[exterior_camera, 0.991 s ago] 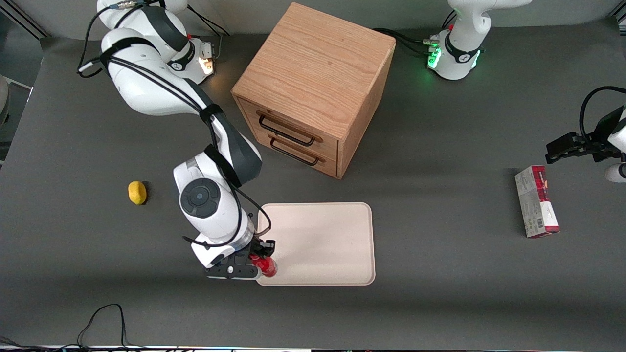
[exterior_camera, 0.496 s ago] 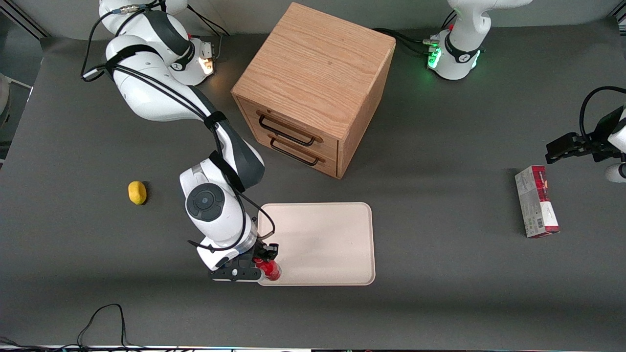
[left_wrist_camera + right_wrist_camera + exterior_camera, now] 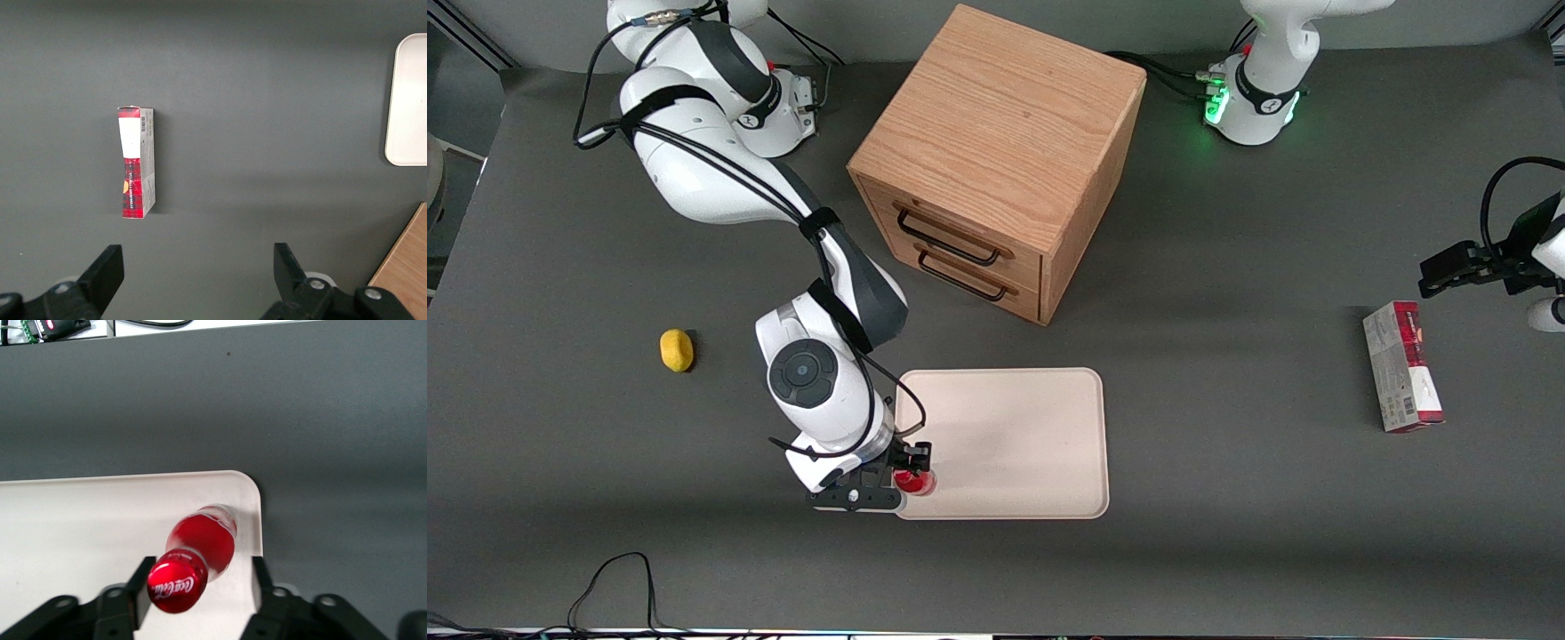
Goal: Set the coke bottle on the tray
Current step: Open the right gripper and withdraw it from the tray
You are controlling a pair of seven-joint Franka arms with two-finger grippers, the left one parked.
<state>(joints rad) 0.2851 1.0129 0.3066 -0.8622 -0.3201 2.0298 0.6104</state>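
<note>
The gripper [image 3: 199, 585] stands spread around the coke bottle [image 3: 200, 550] (cap lettered Coca-Cola) upright on the tray [image 3: 80, 520].

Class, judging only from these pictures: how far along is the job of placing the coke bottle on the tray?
Nearly done. The coke bottle stands on the tray, at the corner nearest the front camera at the working arm's end. In hand: the gripper is open, fingers either side of the cap, not touching it. Left: lifting the gripper away.
</note>
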